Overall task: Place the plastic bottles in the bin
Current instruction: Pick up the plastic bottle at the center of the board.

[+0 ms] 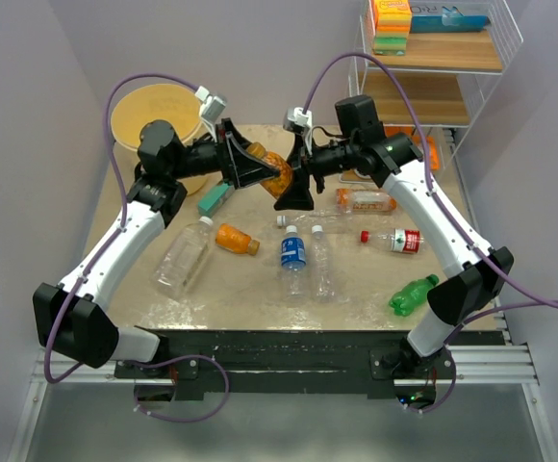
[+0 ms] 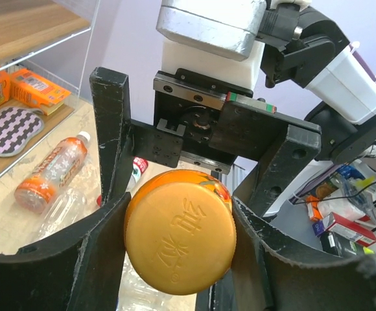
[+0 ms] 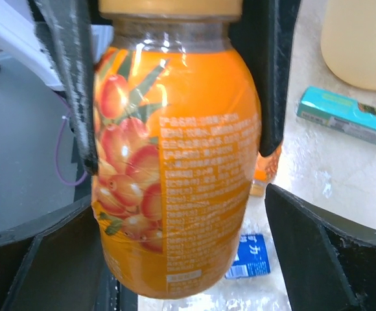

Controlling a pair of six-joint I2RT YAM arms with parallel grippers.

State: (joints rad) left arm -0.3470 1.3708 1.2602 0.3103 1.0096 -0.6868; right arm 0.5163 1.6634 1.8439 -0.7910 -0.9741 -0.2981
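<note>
A: Where is the orange plastic juice bottle (image 1: 279, 178)?

B: In the air over the far middle of the tan table (image 1: 250, 289), between both claws. The left gripper (image 1: 263, 171) pinches it at the cap end. The right gripper (image 1: 296, 188) has its fingers spread either side of the body, seemingly not touching.

A: And the round pale yellow plastic bin (image 1: 164, 104)?

B: Far left corner, behind the left arm. I see no bottle inside, though the arm hides part.

A: What's left?

B: Nearly everything, I'd judge. Eight bottles lie on the table, among them the green plastic bottle (image 1: 414, 294) and the blue-labelled clear bottle (image 1: 292, 252).
</note>
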